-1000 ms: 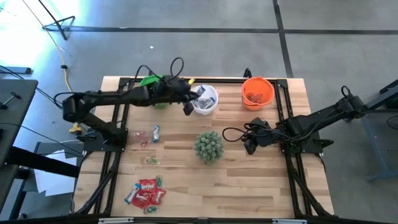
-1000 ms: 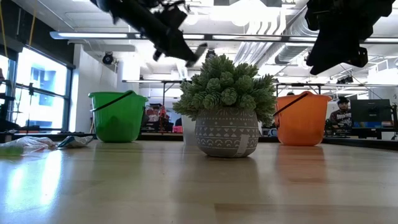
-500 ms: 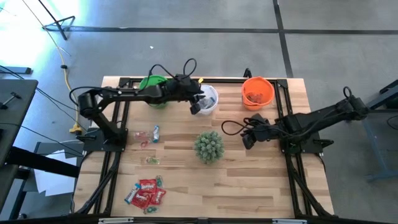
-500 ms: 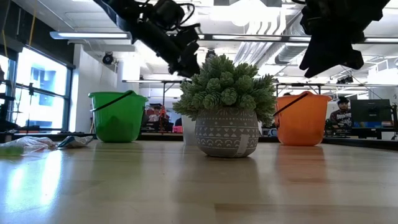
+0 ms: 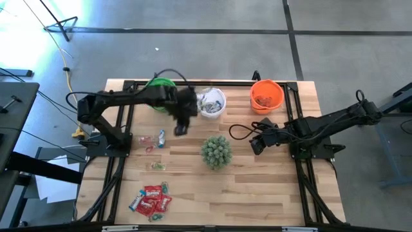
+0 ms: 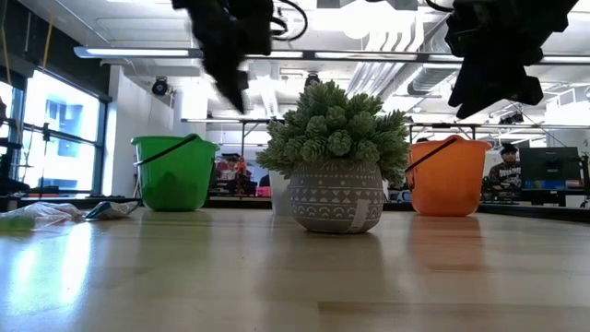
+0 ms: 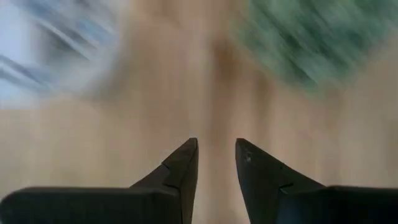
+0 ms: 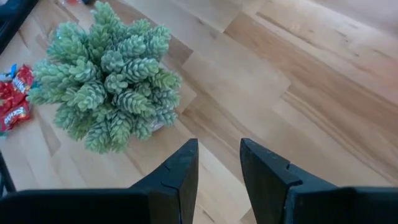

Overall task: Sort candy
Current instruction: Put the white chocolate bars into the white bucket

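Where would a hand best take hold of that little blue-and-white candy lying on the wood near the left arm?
Probably from straight above. The blue-and-white candy lies flat on the table, so there is no side to get under. It looks longer than wide, so pinching across its narrow middle seems best. Other loose candies lie close beside it, so the left hand, hovering nearby with its fingers apart, should come down cleanly.
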